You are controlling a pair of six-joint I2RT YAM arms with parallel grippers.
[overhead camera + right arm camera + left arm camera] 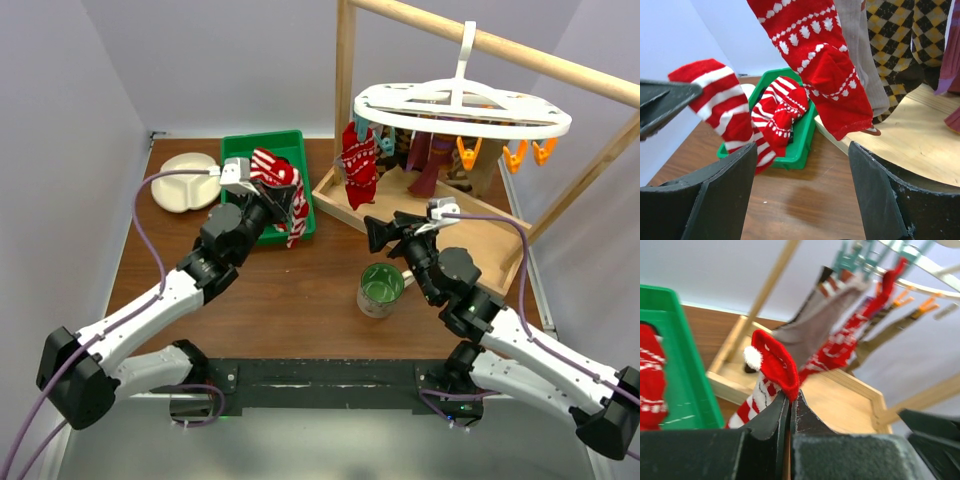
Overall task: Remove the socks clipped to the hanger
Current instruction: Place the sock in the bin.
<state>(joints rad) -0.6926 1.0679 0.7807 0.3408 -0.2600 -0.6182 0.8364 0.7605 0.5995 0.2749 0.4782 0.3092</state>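
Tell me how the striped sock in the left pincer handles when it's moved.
Probably floppy: the striped sock droops from the left pincer, pinched at one edge. Likely light, since that small pinch holds it. It may swing against the green tray.

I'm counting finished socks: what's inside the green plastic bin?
At least one crumpled red-and-white patterned sock lies in the green plastic bin. The left gripper, shut on a red-and-white striped sock, covers the bin's near end, so anything there is hidden.

Bin (285, 148) left of hanger (390, 100); sock (782, 112) apparently inside bin.
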